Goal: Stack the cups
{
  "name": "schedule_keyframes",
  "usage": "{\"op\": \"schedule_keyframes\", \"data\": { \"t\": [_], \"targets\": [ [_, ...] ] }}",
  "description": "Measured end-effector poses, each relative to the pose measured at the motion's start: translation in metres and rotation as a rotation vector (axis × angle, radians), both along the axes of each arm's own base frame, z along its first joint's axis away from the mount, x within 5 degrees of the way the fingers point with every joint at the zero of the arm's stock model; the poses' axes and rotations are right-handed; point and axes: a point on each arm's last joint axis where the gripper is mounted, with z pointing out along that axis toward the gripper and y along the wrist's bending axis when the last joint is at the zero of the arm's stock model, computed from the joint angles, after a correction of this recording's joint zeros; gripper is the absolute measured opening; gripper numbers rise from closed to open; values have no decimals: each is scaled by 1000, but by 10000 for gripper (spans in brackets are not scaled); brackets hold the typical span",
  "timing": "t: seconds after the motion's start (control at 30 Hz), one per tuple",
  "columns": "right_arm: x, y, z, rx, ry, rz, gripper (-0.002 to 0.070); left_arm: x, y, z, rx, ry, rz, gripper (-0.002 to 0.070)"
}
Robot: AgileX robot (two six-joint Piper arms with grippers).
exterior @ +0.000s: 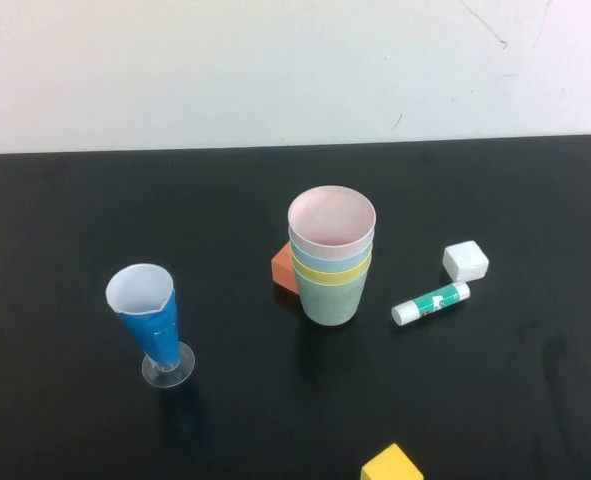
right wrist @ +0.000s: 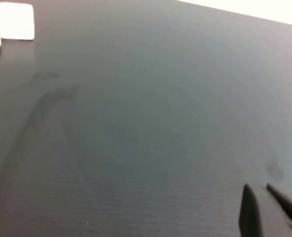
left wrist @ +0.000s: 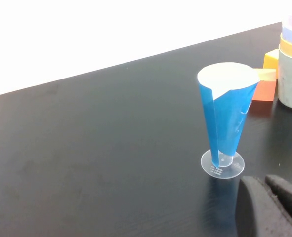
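The cups stand nested in one upright stack at the middle of the black table. The sage green cup is at the bottom, then the yellow, then the light blue, with the pink cup on top. Part of the stack shows at the edge of the left wrist view. Neither arm appears in the high view. My left gripper is shut and empty, well above the table near the cone glass. My right gripper is shut over bare table, holding nothing.
A blue-and-white cone glass on a clear foot stands left of the stack. An orange block touches the stack's left side. A white cube and a glue stick lie to the right. A yellow block sits at the front edge.
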Motion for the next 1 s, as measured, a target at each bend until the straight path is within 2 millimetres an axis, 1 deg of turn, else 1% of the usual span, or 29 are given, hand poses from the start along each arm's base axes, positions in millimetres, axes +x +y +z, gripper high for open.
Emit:
{"op": "schedule_keyframes", "data": {
  "t": [0.2, 0.9, 1.0],
  "targets": [
    [0, -1, 0, 82, -6, -36, -2, 0, 0, 0, 1, 0, 0, 0],
    [0, -1, 0, 85, -7, -40, -3, 0, 0, 0, 4, -4, 2, -1],
    [0, -1, 0, 85, -7, -40, -3, 3, 0, -3, 26, -20, 6, -1]
  ]
}}
